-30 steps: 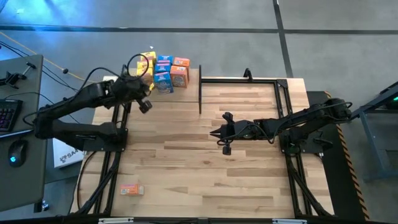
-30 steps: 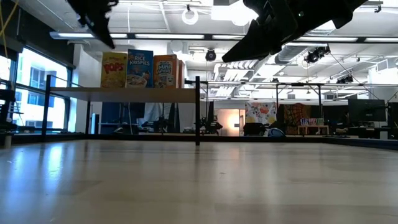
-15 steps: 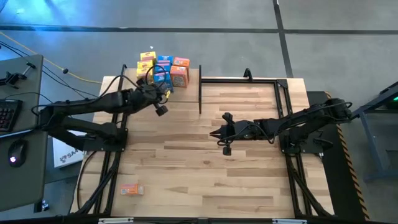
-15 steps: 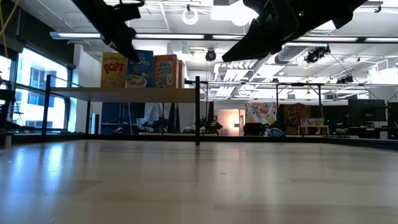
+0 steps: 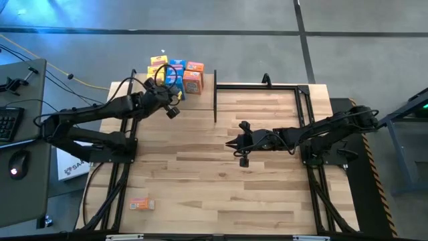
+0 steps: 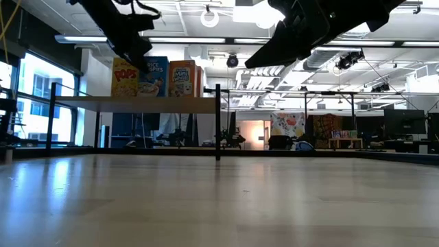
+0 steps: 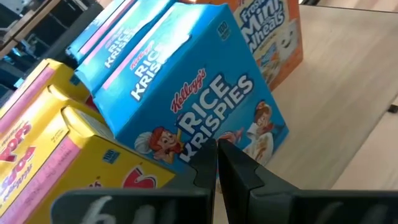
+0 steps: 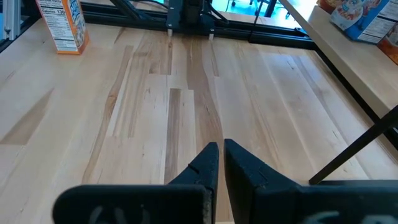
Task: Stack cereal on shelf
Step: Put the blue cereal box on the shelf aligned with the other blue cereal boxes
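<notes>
Several cereal boxes (image 5: 176,75) stand upright on their bottoms on the shelf (image 6: 137,103) at the table's far left. The left wrist view shows a yellow Pops box (image 7: 50,155), a blue Rice Krispies box (image 7: 186,93) and an orange Mini Wheats box (image 7: 273,31). My left gripper (image 7: 217,149) is shut, its tips right before the blue box's printed front. My right gripper (image 8: 216,155) is shut with nothing in it and hangs above the table's middle (image 5: 231,142). One more orange box (image 5: 141,204) stands on the tabletop near the front left corner. My left gripper's shut fingertips (image 7: 208,152) stand at the lower part of the blue Rice Krispies box's front face (image 7: 205,124), slanting down at it from the table's near side. Whether they touch the box, I cannot tell. The box stands on the shelf board (image 7: 348,93).
A black post (image 5: 215,97) marks the shelf's right end, and black rails (image 5: 257,86) run along the table's far right. Bare wooden tabletop (image 5: 221,187) lies in the middle and front. Beyond the left edge stands a desk with a keyboard and a mouse (image 5: 19,161).
My left gripper has gone down and toward the table's right edge, coming in front of the boxes on the shelf, and has tipped a little. It has stayed shut.
</notes>
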Available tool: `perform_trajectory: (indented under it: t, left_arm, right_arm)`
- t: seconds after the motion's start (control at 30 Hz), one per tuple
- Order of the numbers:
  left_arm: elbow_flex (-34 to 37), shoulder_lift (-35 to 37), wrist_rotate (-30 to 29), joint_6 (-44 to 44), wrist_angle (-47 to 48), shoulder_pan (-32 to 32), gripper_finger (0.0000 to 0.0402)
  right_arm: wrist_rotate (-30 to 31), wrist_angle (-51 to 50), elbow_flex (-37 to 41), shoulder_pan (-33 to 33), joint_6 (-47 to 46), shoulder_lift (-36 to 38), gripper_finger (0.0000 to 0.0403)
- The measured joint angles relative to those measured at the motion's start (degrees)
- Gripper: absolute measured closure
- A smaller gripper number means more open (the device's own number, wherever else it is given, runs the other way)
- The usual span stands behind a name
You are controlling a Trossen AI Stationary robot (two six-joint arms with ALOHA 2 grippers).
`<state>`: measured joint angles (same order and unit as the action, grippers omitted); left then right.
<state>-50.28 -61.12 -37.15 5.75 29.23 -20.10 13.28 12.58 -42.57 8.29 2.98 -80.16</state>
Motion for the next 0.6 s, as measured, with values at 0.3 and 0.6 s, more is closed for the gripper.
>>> perform_trajectory:
  t: [0.3,0.6]
  left_arm:
    - [0.0,0.0,1.8,-1.9,0.0,-0.3,0.0394]
    - [0.0,-0.1,3.1,-6.3,-1.2,2.0,0.0394]
  right_arm:
    - [0.0,0.0,0.0,0.0,0.0,0.0,0.0389]
    - [0.0,0.0,0.0,0.0,0.0,0.0,0.0389]
